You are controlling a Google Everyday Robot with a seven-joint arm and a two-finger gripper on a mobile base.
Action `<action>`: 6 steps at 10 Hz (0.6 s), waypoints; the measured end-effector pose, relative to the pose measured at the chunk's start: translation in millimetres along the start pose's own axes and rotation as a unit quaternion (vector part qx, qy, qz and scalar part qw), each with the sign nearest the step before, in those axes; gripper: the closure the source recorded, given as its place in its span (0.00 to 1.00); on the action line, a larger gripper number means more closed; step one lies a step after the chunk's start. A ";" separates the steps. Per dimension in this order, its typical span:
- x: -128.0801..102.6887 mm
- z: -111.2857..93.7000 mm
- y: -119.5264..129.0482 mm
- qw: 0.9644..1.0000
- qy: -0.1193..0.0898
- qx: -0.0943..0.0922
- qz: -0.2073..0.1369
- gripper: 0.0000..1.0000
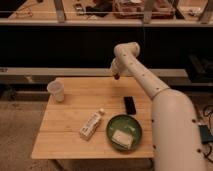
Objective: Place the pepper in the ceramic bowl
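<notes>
Claw (116,75) above matt wooden table (70,107), far edge; glossy ceramic bowl (111,125).

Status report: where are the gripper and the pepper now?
Gripper above far table edge, small dark pepper at its tip. Round green ceramic bowl near front, pale block inside. Flat black phone lies between.

**Pale wood, one green bowl, a cream arm**

The table (65,142) is light honey-coloured wood with fine lengthwise grain. The ceramic bowl (111,126) is green with a darker rim, and a pale cream block (122,138) lies in it. The bottle (91,125) is white with a faintly printed label, the cup (56,91) is translucent white, and the phone (130,105) is flat black. The arm (165,105) is cream-white. Its gripper (115,73) hangs over the table's far edge, darker at the tip, where the pepper (116,77) shows as a small dark spot.
</notes>
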 end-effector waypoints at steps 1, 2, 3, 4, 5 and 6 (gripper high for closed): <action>-22.4 -42.6 0.3 1.000 0.002 0.010 -0.016 1.00; -44.7 -77.4 -5.2 0.999 0.001 0.021 -0.031 1.00; -72.2 -112.2 -14.6 0.998 -0.004 0.028 -0.050 1.00; -93.3 -137.0 -23.8 0.997 -0.007 0.031 -0.067 1.00; -111.9 -155.9 -30.9 0.996 -0.012 0.031 -0.080 1.00; -123.5 -166.4 -36.2 0.995 -0.015 0.032 -0.088 1.00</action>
